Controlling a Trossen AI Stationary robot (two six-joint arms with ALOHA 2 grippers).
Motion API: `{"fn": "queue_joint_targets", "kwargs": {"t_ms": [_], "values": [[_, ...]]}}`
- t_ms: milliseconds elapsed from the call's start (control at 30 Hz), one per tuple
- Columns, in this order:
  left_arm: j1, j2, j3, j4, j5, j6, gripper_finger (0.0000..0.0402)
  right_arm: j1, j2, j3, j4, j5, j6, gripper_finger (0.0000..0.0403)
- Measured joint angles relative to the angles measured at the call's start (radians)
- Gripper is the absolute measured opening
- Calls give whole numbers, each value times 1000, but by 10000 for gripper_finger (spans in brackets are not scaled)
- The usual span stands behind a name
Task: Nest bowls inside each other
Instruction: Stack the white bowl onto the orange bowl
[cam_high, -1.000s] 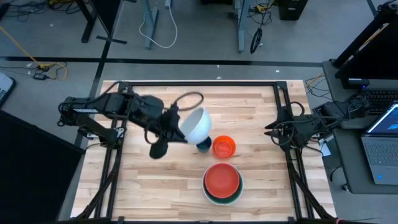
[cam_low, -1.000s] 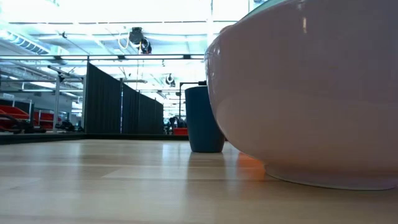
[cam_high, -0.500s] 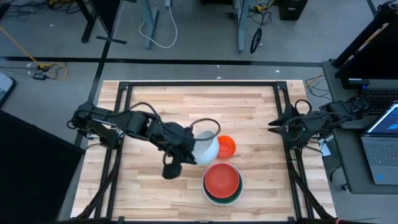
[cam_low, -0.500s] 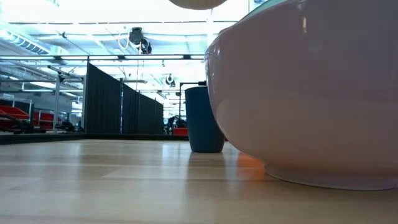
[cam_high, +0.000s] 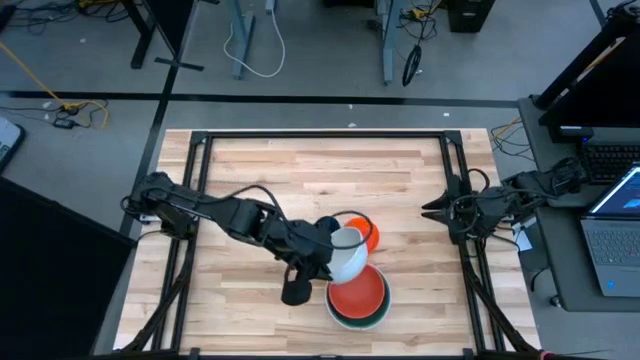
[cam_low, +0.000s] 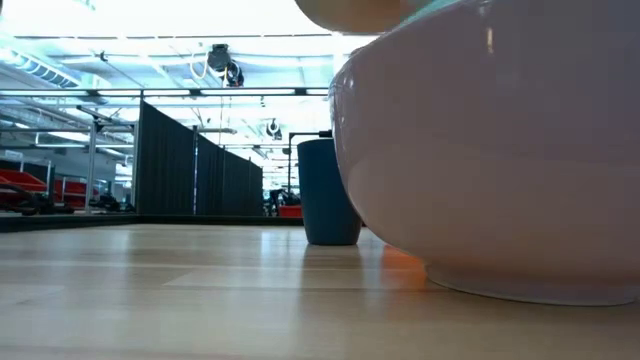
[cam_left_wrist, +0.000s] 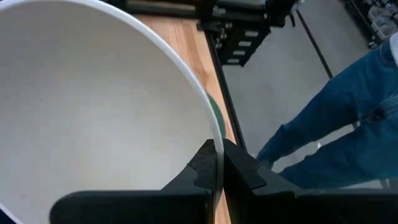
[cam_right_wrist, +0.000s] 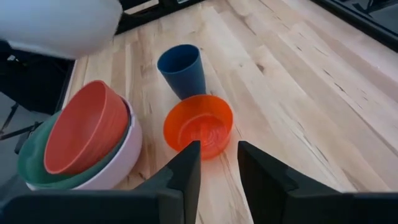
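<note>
Left gripper (cam_high: 322, 254) clamps the rim of the small white bowl (cam_high: 345, 252), fingers (cam_left_wrist: 239, 168) pinched on either side of the rim, bowl lifted off the wooden surface (cam_high: 300, 170) and tilted, just above the stack's edge. Stack: red bowl (cam_high: 357, 288) inside green bowl (cam_right_wrist: 31, 158) inside large white bowl (cam_right_wrist: 121, 163), near the surface's front. Small orange bowl (cam_right_wrist: 198, 125) sits beside the stack; dark blue cup-like bowl (cam_right_wrist: 181, 70) is upright just beside it. Right gripper (cam_high: 432, 209) waits at the right edge, fingers (cam_right_wrist: 185, 171) slightly apart, holding nothing. A person's jeans-clad leg (cam_left_wrist: 348, 106) shows beyond the surface.
</note>
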Motion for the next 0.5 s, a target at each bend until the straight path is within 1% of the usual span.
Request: {"fn": "queue_joint_targets", "kwargs": {"t_ms": [300, 500], "values": [[-40, 116, 0, 1, -4, 24, 0, 0, -12, 0, -1, 0, -13, 82], [-54, 156, 0, 11, -27, 34, 0, 0, -21, 0, -2, 1, -16, 82]]}}
